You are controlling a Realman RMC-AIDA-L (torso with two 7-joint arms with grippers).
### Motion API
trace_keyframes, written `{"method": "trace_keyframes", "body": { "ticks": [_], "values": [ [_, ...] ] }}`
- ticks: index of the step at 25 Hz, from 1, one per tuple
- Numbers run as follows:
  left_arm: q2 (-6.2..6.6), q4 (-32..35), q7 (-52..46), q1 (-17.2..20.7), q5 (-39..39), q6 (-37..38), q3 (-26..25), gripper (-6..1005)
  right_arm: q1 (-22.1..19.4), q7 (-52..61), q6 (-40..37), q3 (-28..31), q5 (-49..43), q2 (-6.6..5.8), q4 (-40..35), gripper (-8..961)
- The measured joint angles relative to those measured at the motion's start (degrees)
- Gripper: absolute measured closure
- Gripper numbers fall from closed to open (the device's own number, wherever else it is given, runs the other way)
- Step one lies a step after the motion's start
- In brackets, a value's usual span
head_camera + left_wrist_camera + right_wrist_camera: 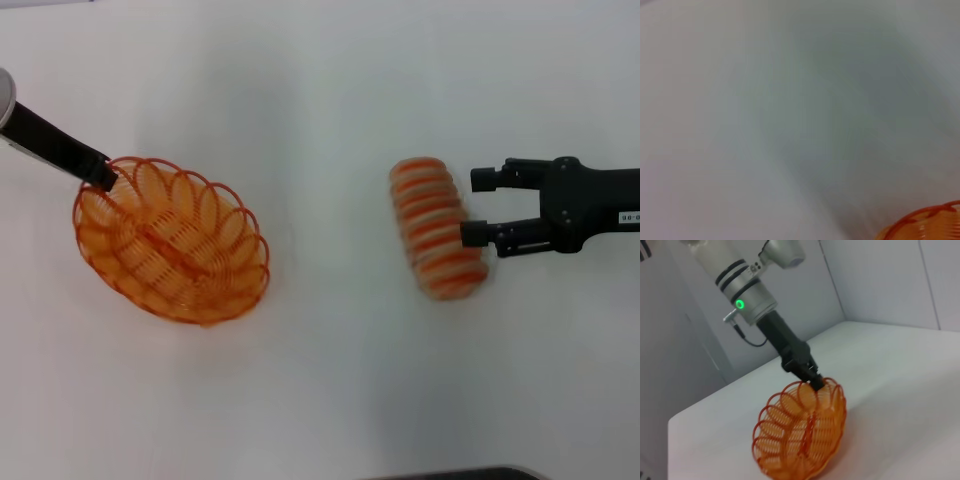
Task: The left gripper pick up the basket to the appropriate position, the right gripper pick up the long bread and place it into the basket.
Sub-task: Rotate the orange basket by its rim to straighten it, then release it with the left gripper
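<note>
On a plain white table (320,90), the left gripper (103,176) has its fingers pinched on the looped rim of the basket (172,240), at the far-left end of the oval. The right wrist view shows the orange wire basket (802,435) tipped up on its side, rim end raised under the left gripper (815,382) and the opposite edge low near the table, its open mouth facing the camera; through the see-through sides nothing lies inside it. A sliver of the scalloped rim (925,225) shows at the corner of the left wrist view, the rest of that view being bare table. Well apart to the right, the long bread (438,228) lies outside the basket, its orange and cream stripes running crosswise, its length pointing away from the robot and slightly left. The right gripper (478,208) reaches in from the right with its two black fingers spread wide, holding nothing; the nearer fingertip is right at the bread's right flank, the farther one stands just clear of it beside the loaf's far end.
</note>
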Motion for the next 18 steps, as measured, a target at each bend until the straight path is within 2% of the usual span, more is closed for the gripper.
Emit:
{"method": "trace_keyframes", "body": {
  "ticks": [6,11,14,18],
  "values": [
    [-1.87,3.7,-6.5,0.5,-0.5,3.0,-0.2,925,0.4,0.3,2.4,3.1,0.1,0.85,0.4,8],
    [-3.30,4.3,-13.5,1.6,-1.1,2.1,-0.8,927,0.6,0.8,3.2,6.4,0.1,1.67,0.2,8],
    [-3.39,4.2,-15.0,2.3,-3.0,1.5,-0.8,928,0.6,0.3,3.2,9.6,0.3,1.94,0.6,8],
    [-3.42,3.4,-17.2,3.6,-7.3,0.5,-1.8,929,0.3,-2.0,2.9,13.4,2.4,2.89,1.3,8]
  ]
}}
